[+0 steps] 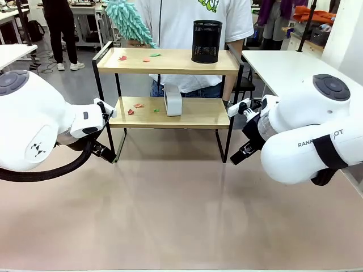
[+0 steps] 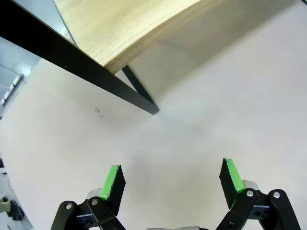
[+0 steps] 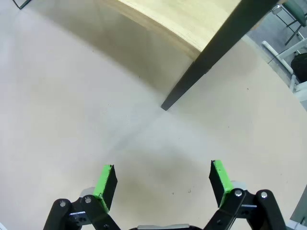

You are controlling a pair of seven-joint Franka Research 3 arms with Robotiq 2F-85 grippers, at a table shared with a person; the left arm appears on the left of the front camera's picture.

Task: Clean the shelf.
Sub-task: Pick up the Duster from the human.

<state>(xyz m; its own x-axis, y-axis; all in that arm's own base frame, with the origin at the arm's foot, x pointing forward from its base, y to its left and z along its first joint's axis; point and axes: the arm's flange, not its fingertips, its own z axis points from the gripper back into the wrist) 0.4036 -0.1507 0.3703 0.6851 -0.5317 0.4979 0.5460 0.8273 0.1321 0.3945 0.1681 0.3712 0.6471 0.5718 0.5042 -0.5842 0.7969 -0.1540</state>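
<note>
Shelf (image 1: 170, 61) corner-cropped in both wrist views

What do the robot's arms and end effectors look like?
Left arm and right arm: bulky white shells with grey round caps; black cable loops under the left, black strap and lettering on the right. Left end effector and right end effector: black linkages, green pads.

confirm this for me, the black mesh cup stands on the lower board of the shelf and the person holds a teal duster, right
Not quite. The black mesh cup stands on the top board of the shelf, near its right end, not on the lower board; the front view shows it. The lower board carries a small white box instead. The rest holds: the person does hold a teal duster.
</note>
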